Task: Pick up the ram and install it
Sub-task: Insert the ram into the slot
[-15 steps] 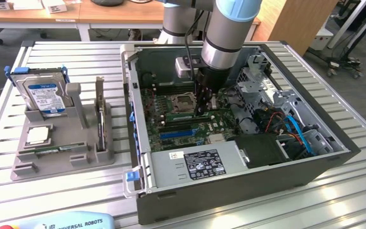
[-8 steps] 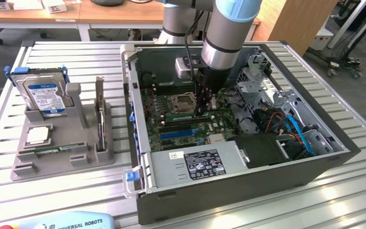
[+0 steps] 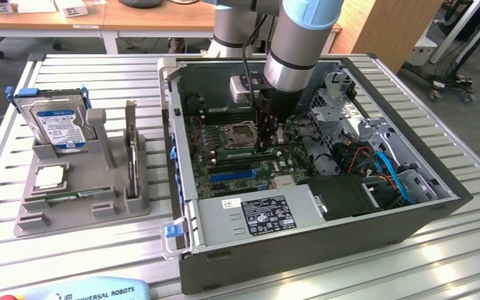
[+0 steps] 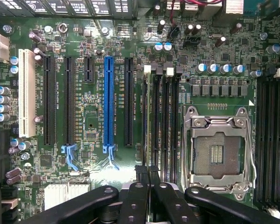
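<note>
My gripper [image 3: 267, 145] reaches down into the open computer case [image 3: 185, 187], just above the large green motherboard [image 3: 223, 156]. In the wrist view its black fingers [image 4: 137, 186] are pressed together, and the gripper [image 4: 147, 173] is shut on the ram [image 4: 145, 121]. The ram shows edge-on as a thin dark strip. It runs along the first of the black memory slots [image 4: 165, 121], between the PCI slots and the CPU socket [image 4: 218, 149]. White slot latches [image 4: 147, 68] sit at its far end. Whether the ram is seated in the slot I cannot tell.
A grey fixture [image 3: 82, 209] at the exterior view's left holds the silver hard drive [image 3: 57, 122], a thin upright board [image 3: 130, 147] and a flat green strip [image 3: 67, 197]. Around the gripper are a blue PCI slot [image 4: 108, 100], the power supply [image 3: 257, 215], cables [image 3: 390, 169] and the case walls.
</note>
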You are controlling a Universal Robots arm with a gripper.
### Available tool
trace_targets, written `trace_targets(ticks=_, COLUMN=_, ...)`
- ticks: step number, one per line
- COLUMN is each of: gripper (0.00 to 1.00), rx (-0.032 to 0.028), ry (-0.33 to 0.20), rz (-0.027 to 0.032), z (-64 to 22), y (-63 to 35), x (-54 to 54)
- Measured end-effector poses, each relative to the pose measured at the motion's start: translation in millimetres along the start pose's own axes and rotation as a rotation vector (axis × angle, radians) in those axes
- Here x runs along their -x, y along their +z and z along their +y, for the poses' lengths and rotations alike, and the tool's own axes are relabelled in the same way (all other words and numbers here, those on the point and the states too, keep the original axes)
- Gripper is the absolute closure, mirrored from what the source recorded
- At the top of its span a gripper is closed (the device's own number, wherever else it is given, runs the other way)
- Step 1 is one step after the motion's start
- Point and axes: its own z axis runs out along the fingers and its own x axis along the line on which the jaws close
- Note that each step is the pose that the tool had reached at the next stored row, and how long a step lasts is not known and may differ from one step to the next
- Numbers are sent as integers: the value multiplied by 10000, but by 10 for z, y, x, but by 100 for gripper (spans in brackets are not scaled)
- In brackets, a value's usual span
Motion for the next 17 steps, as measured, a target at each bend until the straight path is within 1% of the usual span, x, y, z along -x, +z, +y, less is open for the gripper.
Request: trace_targets(ticks=17, gripper=89, rx=-1, ry=0, rz=-5, z=-5, y=8, x=1)
